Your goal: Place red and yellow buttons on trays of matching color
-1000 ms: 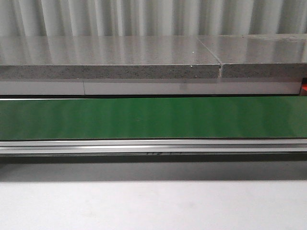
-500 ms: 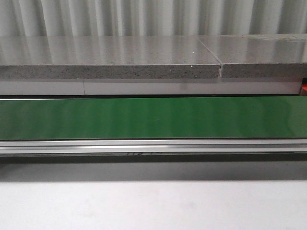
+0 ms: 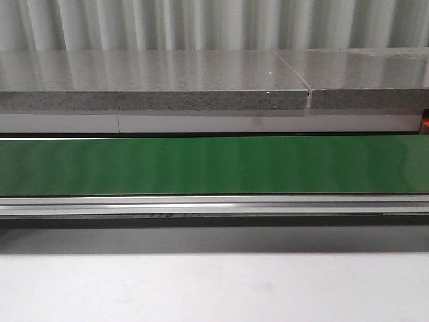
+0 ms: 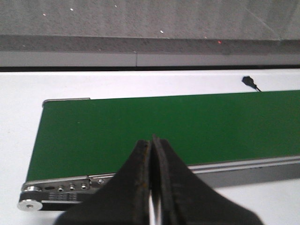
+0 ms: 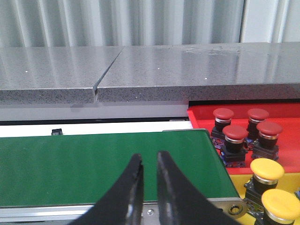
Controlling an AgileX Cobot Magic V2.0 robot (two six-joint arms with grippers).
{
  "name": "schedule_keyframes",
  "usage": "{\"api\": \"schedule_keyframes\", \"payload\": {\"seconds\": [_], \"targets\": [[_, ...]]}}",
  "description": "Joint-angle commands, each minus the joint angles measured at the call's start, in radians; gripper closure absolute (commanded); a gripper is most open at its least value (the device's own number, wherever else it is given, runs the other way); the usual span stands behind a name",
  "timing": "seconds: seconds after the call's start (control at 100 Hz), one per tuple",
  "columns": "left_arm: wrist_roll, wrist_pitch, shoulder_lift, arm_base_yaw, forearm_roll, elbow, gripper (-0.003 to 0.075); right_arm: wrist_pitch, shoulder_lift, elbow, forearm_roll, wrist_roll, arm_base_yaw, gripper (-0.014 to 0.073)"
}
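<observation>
Green belt: a long flat green conveyor belt (image 3: 214, 164) with a silvery metal side rail (image 3: 214, 204) runs across the white desk (image 3: 214, 288); nothing lies on the stretch seen in the front view.
Grey slab: a speckled grey stone-like shelf (image 3: 154, 84) stands behind the belt, split by a narrow seam, with ribbed pale sheeting behind it.
Left pincer: the black left pincer (image 4: 152, 143) hangs over the belt's roller end, its two fingers pressed together, nothing between them.
Right pincer: the black right pincer (image 5: 149, 161) hangs over the belt's other end, fingers a little apart, gripping nothing.
Red buttons: four red mushroom-headed push buttons (image 5: 236, 132) stand upright, close together, in the red plastic tray (image 5: 286, 112) just past the belt's end.
Yellow buttons: two yellow mushroom-headed push buttons (image 5: 266, 169) stand in the yellow plastic tray (image 5: 236, 180), beside the red one.
Small plug: a black cable end (image 4: 250, 82) lies on the desk behind the belt.
</observation>
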Motion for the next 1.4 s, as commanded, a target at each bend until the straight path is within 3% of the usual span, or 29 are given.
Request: {"api": "schedule_keyframes", "payload": {"seconds": [0.0, 0.23, 0.73, 0.78, 1.39], "targets": [[-0.018, -0.205, -0.022, 0.024, 0.029, 0.039, 0.0741, -0.070, -0.021, -0.019, -0.002, 0.000, -0.004, 0.0494], [-0.018, -0.390, -0.126, 0.063, 0.158, 0.198, 0.0741, -0.070, -0.021, -0.019, -0.002, 0.000, -0.004, 0.0494], [-0.018, -0.616, -0.345, 0.102, 0.145, 0.518, 0.0741, -0.070, -0.021, -0.019, -0.002, 0.000, -0.004, 0.0494], [-0.018, -0.561, -0.358, 0.102, 0.127, 0.517, 0.0741, -0.070, -0.021, -0.019, -0.002, 0.000, -0.004, 0.0494], [-0.018, -0.562, -0.358, 0.102, 0.127, 0.517, 0.0741, -0.070, -0.021, -0.019, -0.002, 0.000, -0.004, 0.0494]]}}
